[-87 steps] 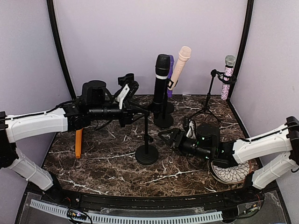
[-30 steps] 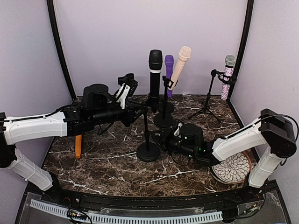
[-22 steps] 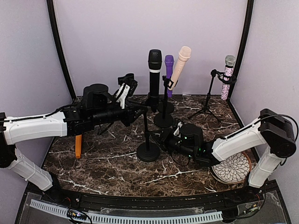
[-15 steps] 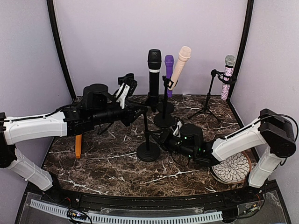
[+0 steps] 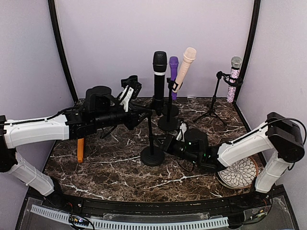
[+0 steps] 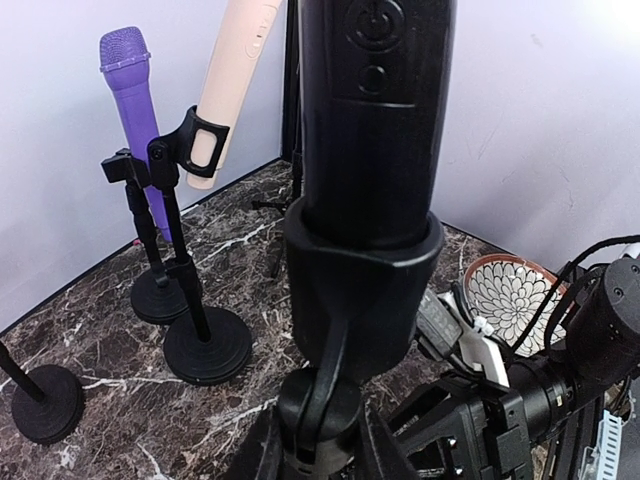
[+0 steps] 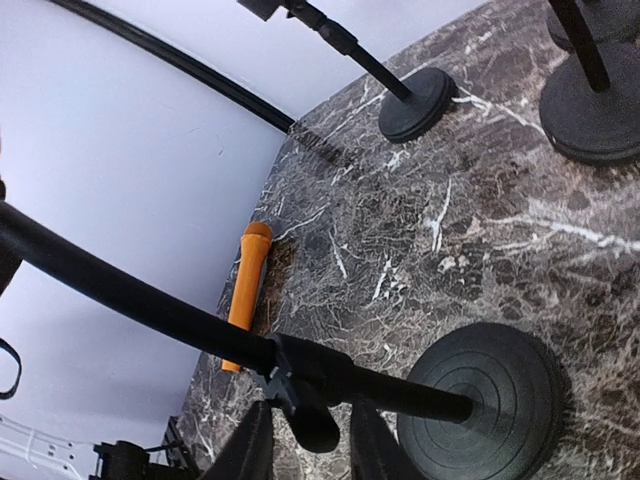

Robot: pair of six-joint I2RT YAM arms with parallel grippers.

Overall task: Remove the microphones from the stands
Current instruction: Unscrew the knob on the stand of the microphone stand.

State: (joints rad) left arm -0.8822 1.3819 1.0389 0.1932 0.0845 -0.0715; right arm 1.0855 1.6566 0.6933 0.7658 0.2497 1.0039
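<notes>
On marble table (image 5: 105, 167), right hand (image 7: 305, 430) now open at stand (image 5: 152, 155); left hand (image 6: 318, 455) still holds it.

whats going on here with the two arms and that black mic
Both arms are on one stand. The left arm has its jaws closed on the joint just under the clip; the right arm has its jaws open at the knob about halfway up the pole. The black microphone sits in the clip, not yet out.
</notes>
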